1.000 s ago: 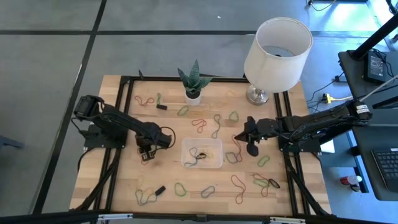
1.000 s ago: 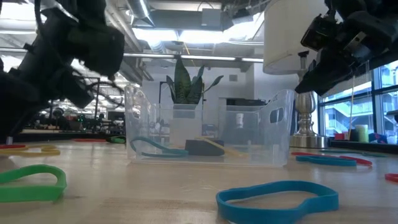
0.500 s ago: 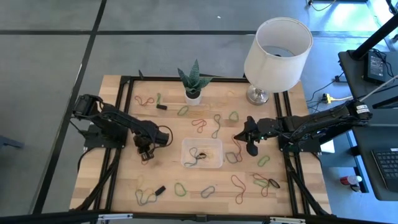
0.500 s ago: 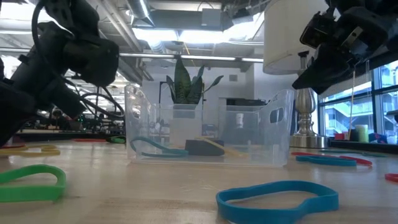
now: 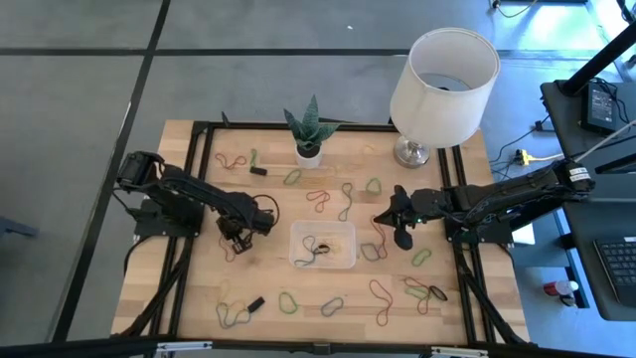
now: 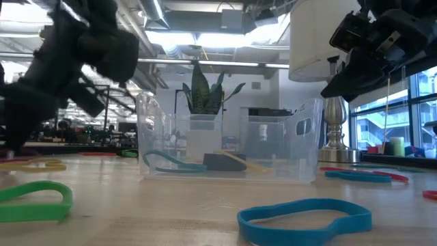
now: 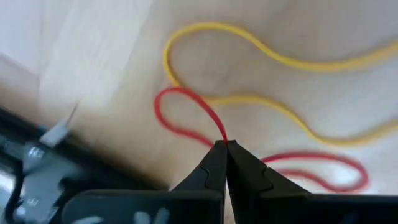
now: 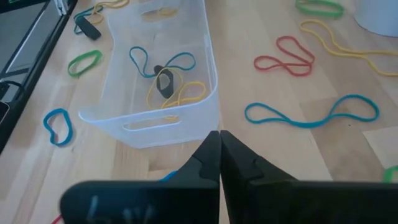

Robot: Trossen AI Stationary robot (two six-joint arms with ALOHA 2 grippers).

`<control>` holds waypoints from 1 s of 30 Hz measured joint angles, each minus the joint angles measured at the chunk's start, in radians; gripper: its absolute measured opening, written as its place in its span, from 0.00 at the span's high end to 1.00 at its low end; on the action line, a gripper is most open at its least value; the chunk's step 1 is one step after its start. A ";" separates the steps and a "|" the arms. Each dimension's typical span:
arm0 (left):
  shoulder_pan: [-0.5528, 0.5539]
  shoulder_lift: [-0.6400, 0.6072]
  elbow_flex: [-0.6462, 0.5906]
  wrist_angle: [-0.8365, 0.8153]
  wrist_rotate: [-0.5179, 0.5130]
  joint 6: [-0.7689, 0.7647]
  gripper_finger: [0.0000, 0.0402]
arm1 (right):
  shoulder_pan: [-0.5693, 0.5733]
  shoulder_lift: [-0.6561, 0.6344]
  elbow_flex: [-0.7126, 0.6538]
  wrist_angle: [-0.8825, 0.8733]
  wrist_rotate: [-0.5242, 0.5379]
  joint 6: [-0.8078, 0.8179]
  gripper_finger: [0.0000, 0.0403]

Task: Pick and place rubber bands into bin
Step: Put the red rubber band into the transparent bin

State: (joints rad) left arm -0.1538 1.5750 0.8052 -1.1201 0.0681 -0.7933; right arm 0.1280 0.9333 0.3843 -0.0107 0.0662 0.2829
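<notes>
Clear plastic, the bin (image 5: 323, 245) at table centre held few rubber bands, most lay scattered, while the left gripper (image 7: 225, 148) pinched a red band (image 7: 186, 118) left of it.

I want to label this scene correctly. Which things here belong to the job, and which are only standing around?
Belong to the job:
- rubber bands, scattered on the table
- bin, some bands already inside
- left gripper, shut on red band
- right gripper, shut

Only standing around:
- lamp
- potted plant
- small black pieces
</notes>
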 joint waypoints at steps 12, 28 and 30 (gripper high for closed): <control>-0.040 -0.001 0.270 -0.227 -0.055 -0.043 1.00 | 0.000 0.000 0.000 -0.002 0.000 -0.003 0.99; -0.149 -0.002 0.829 -0.435 -0.286 -0.166 1.00 | 0.000 0.000 0.000 -0.002 0.000 -0.003 0.99; -0.152 -0.003 0.870 -0.398 -0.321 -0.159 1.00 | 0.000 0.000 0.000 -0.002 -0.002 -0.003 0.99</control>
State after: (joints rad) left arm -0.3054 1.5723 1.6753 -1.5179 -0.2532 -0.9527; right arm 0.1280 0.9333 0.3843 -0.0128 0.0645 0.2794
